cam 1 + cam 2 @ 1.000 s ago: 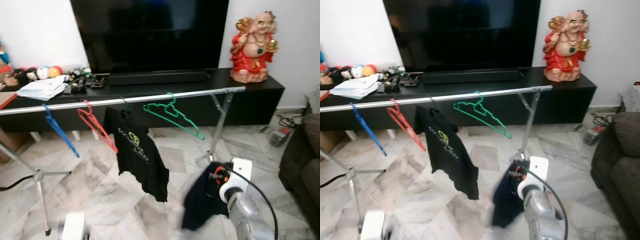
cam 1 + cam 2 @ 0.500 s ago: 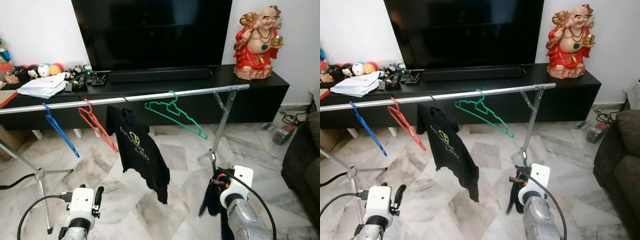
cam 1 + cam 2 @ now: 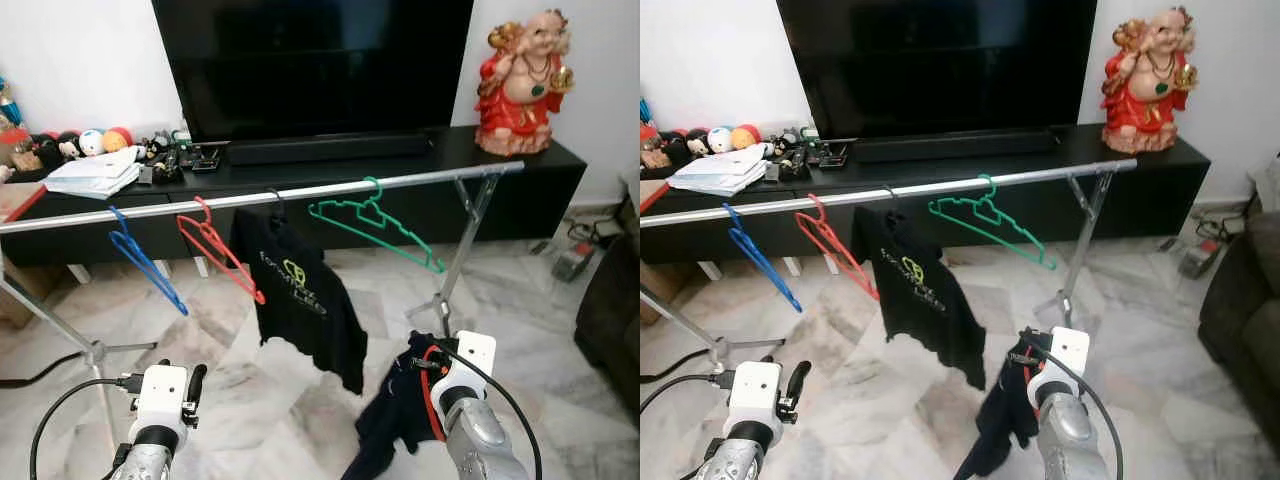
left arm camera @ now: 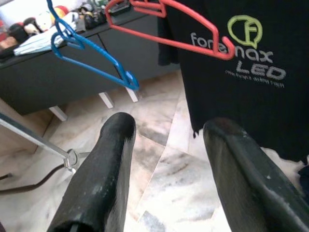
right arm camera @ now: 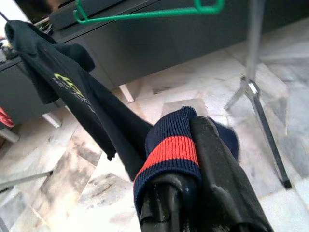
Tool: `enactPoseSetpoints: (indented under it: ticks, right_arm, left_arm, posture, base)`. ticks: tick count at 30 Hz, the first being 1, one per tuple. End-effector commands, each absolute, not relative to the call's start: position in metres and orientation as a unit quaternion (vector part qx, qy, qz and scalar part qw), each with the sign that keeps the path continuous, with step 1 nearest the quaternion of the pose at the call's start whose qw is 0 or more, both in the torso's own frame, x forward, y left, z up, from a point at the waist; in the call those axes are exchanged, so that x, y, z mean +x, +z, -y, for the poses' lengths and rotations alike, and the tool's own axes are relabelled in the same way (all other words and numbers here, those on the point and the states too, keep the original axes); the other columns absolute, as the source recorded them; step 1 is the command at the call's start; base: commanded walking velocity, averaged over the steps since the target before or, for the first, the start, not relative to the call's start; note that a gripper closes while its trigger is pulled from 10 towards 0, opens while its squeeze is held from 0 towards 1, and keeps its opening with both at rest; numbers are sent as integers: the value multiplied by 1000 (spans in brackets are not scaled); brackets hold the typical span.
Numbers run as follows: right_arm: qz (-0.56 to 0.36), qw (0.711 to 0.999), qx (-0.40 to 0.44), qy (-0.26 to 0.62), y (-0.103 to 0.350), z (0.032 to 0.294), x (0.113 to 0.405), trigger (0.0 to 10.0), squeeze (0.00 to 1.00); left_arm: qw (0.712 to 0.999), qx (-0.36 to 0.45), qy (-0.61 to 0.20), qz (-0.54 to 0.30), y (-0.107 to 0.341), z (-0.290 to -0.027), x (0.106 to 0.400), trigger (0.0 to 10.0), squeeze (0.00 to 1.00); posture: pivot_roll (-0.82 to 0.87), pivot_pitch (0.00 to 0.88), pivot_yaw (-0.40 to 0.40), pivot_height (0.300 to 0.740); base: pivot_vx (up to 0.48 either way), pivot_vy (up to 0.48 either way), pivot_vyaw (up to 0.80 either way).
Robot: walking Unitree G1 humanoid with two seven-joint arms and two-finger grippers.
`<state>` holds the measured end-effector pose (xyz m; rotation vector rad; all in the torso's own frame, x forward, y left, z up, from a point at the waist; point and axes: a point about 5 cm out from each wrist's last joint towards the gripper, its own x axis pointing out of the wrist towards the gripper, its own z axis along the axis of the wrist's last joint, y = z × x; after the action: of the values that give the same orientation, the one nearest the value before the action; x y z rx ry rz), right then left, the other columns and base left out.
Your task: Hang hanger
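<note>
We're in a home here, a living room by the look of it. There's a big dark television (image 3: 310, 65) on a long, low black cabinet (image 3: 520, 165), with a red and gold laughing figurine (image 3: 523, 85) at one end and small toys (image 3: 95, 142) and papers (image 3: 95, 175) at the other. The floor (image 3: 230, 350) is pale marble tile, a dark sofa (image 3: 610, 310) sits at the right edge, and a metal clothes rail (image 3: 250, 198) carries coloured hangers and a black T-shirt (image 3: 300, 300).

Red statue (image 3: 522, 84) on black TV cabinet (image 3: 300, 170)
</note>
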<state>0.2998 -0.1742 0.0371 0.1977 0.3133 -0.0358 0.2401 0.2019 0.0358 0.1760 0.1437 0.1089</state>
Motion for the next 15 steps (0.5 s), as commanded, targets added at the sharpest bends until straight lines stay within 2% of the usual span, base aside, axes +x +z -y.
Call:
enactPoseSetpoints:
  ticks: [1,12,15]
  right_arm:
    - [-150,984,99,-15,38,171,301,10000,0]
    - [-160,982,95,-19,33,172,300,10000,0]
    - [-165,982,89,-19,30,173,299,10000,0]
  left_arm:
    - [991,95,61,-73,38,-209,239,10000,0]
    - [991,93,61,-78,41,-210,240,10000,0]
    - [991,88,67,-80,41,-211,240,10000,0]
  posture:
    - [-25,0,115,740]
    - [-19,0,113,740]
    - [-16,0,112,740]
  base:
    - [0,480,0]
    - [0,480,0]
    - [0,116,0]
